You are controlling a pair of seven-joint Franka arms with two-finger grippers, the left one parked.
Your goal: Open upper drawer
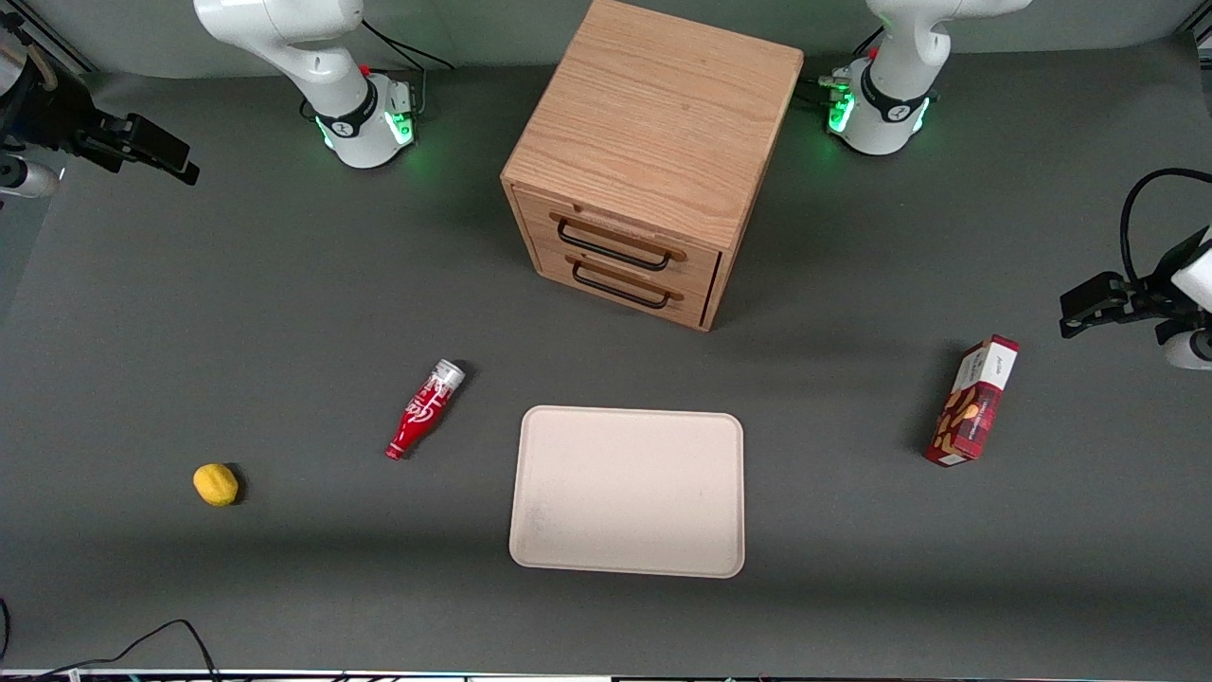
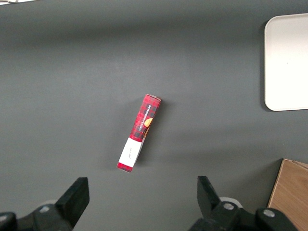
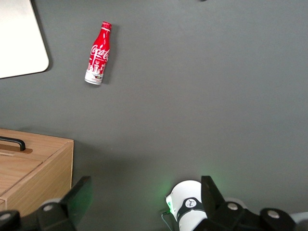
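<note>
Dark grey matting covers the whole table [image 1: 284, 313]. High at the working arm's end, the gripper [image 3: 144, 202] hangs well above the surface, its fingers [image 3: 79, 197] spread apart and holding nothing. Well below it, nearer the front camera, lies a lemon [image 1: 216, 484], then a red cola bottle [image 1: 423, 409] on its side. Farther along from the gripper stands the oak cabinet [image 1: 653, 123]; the upper drawer [image 1: 620, 237] sits shut, its black wire handle [image 1: 611, 248] just above the lower drawer [image 1: 625, 284]. A cream tray [image 1: 627, 493] lies in front of the cabinet. Farthest from the gripper, toward the parked arm's end, lies a red biscuit box [image 1: 973, 401].
</note>
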